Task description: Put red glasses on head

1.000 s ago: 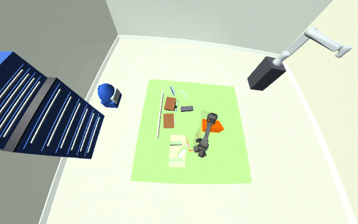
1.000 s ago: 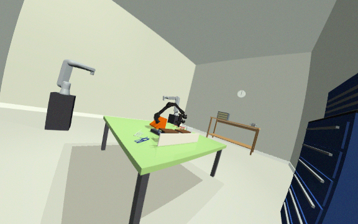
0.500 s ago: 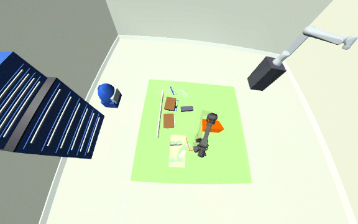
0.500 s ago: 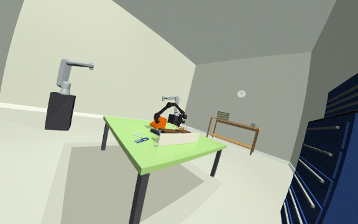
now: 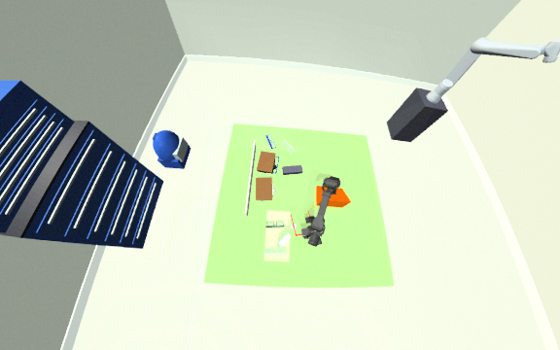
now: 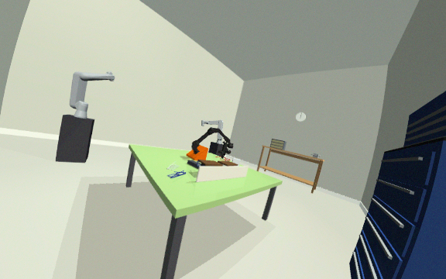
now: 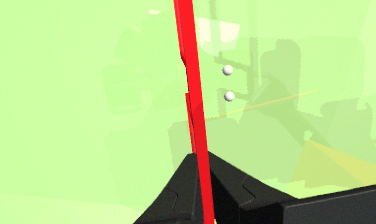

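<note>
My gripper [image 5: 306, 233] [image 6: 224, 150] [image 7: 198, 161] is shut on the red glasses [image 5: 295, 225] [image 6: 227, 158] [image 7: 193, 85] and holds them above the green table [image 5: 358, 253] [image 6: 207, 194]. In the wrist view the thin red frame runs straight up from between the black fingers, with two small white pads beside it. Two brown display heads stand to the left in the top view. The far one [image 5: 265, 161] [image 6: 210, 163] has a small blue mark at its side. The near one [image 5: 263, 189] [image 6: 228, 163] stands right in front of it. The glasses are well clear of both heads.
A cream mat [image 5: 280, 255] with green glasses [image 5: 274, 224] lies left of the gripper. A white upright board [image 5: 250, 177] [image 6: 221, 173] stands beside the heads. A dark case [image 5: 292, 169], blue glasses [image 5: 270, 141] [image 6: 176, 175] and white glasses [image 5: 288, 146] lie farther back. The arm's base sits on an orange block [image 5: 340, 198].
</note>
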You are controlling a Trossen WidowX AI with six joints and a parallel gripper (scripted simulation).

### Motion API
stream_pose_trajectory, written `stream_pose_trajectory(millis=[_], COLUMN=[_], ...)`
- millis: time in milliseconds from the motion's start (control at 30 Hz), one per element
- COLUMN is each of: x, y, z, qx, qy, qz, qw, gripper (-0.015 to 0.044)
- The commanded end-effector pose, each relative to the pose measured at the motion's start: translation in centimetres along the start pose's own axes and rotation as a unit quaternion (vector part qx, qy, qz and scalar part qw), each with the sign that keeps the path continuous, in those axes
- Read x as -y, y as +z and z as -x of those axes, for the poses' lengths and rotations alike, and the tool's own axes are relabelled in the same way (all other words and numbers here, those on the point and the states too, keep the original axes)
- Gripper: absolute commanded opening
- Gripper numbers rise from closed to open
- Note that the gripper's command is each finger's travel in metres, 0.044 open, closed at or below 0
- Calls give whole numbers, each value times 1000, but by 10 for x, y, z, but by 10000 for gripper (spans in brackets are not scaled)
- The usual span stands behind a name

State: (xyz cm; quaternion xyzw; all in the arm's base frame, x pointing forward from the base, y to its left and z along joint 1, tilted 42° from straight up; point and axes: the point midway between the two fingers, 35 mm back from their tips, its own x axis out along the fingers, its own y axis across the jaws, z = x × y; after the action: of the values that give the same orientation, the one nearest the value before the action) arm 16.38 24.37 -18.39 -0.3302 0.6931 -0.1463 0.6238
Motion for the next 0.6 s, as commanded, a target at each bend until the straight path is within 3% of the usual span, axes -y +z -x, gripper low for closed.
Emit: stream_pose_trajectory(millis=[0,567], x=[0,0], y=[5,8], z=[1,61], qx=[3,2], qy=[1,1], qz=[1,2], qw=[1000,1000], gripper=[0,0])
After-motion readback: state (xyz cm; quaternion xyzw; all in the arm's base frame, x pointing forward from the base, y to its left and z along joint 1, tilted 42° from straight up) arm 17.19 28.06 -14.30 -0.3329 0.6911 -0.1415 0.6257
